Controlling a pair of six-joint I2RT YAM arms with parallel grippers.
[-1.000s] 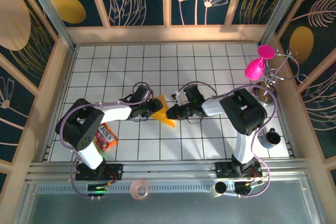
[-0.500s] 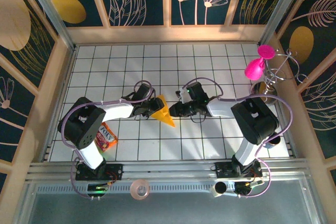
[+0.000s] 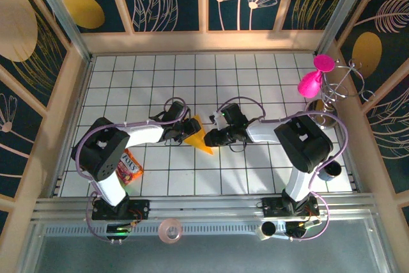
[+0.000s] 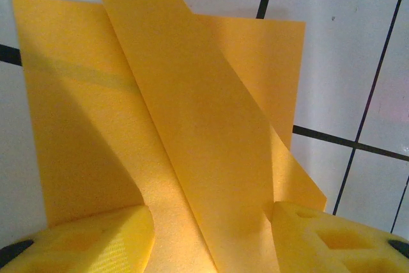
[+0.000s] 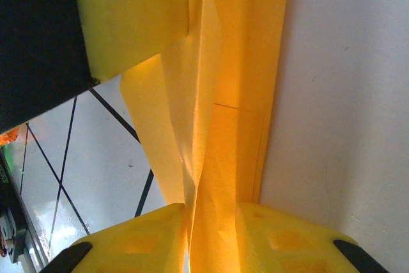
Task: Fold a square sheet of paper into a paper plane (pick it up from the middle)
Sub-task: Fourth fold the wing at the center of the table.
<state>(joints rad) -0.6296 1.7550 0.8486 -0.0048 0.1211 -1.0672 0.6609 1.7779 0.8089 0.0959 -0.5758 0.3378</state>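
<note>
The paper (image 3: 202, 137) sits mid-counter (image 3: 255, 81), a small, partly folded wedge between the two arms. The right jaws are part open around it, still closing: in the right wrist view, stacked layers stand on edge, not yet pinched, in the narrow gap between the pads (image 5: 287, 241). We judge this grip is meant to anchor the right side so the paper will not slide on the counter. The left jaws stand open, one pad (image 4: 96, 244) on each side of a long flap that lifts off the flat layer and curls over. Nothing is pinched there. We read it as straddling the flap, ready to guide or press it down. The step in hand is probably a wing fold, with the crease not yet flat. It is no finished plane yet.
</note>
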